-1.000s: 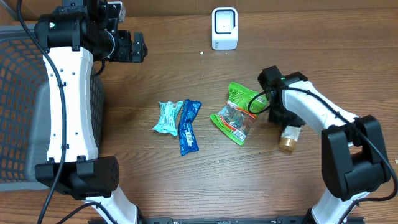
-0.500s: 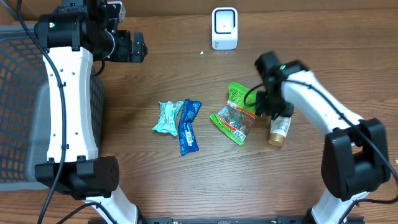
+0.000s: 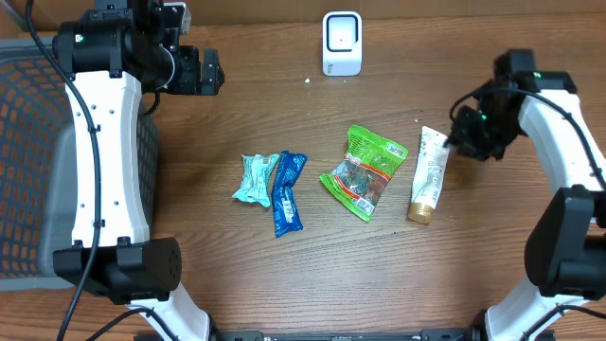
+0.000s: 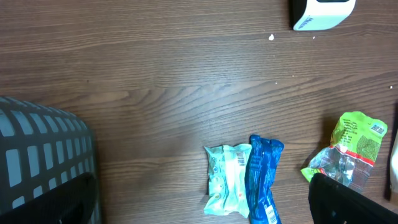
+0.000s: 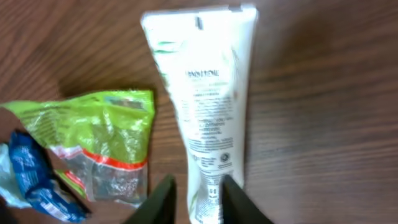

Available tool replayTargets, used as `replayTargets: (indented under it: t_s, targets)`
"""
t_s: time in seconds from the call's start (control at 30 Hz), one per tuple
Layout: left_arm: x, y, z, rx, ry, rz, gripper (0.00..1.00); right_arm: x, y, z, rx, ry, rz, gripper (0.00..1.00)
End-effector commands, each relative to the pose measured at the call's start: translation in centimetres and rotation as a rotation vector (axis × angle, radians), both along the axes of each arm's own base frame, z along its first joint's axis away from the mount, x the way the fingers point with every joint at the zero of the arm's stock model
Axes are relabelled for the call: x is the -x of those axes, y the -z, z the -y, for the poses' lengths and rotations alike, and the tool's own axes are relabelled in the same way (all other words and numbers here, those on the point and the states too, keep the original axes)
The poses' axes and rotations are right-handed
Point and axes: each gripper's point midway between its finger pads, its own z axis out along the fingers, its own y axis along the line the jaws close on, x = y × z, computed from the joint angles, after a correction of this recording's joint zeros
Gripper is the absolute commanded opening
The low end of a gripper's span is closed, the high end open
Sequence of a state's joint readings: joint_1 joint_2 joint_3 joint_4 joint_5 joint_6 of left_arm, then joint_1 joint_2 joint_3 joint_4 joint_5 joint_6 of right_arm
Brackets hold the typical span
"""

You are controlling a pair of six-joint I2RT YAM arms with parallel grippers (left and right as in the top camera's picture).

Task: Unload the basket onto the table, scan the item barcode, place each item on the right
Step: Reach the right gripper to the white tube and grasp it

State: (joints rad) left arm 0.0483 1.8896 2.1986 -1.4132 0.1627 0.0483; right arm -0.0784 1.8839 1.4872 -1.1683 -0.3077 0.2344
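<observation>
Right of the green snack bag (image 3: 365, 176), white tube (image 3: 428, 176) on open wood (image 3: 379, 275), print clearest wrist-side, right gripper (image 5: 199, 196) slightly parted, left gripper (image 3: 210, 72) wide open.

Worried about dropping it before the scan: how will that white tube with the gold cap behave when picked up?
The white tube tapers flat to a crimped end, so it likely gives when squeezed. Its printed skin looks smooth, so it may slip. Lying on its side with a round gold cap, it could roll slightly if nudged.
</observation>
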Motion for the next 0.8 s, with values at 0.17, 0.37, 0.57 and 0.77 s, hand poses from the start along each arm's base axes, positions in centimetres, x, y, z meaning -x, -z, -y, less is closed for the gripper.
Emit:
replayTargets:
  t_s: [0.17, 0.37, 0.57, 0.77]
  targets:
    - [-0.1, 0.2, 0.1, 0.014, 0.000, -0.005, 1.00, 5.5, 4.9, -1.6, -0.086, -0.046, -0.123, 0.06]
    - [-0.1, 0.2, 0.1, 0.014, 0.000, -0.005, 0.99, 7.7, 6.1, -1.8, -0.094, -0.046, -0.191, 0.04]
    - [-0.1, 0.2, 0.1, 0.014, 0.000, -0.005, 1.00, 7.9, 5.8, -4.0, -0.138, -0.092, -0.190, 0.04]
    - [-0.1, 0.2, 0.1, 0.014, 0.000, -0.005, 0.99, 7.4, 5.7, -8.5, -0.164, -0.223, -0.127, 0.09]
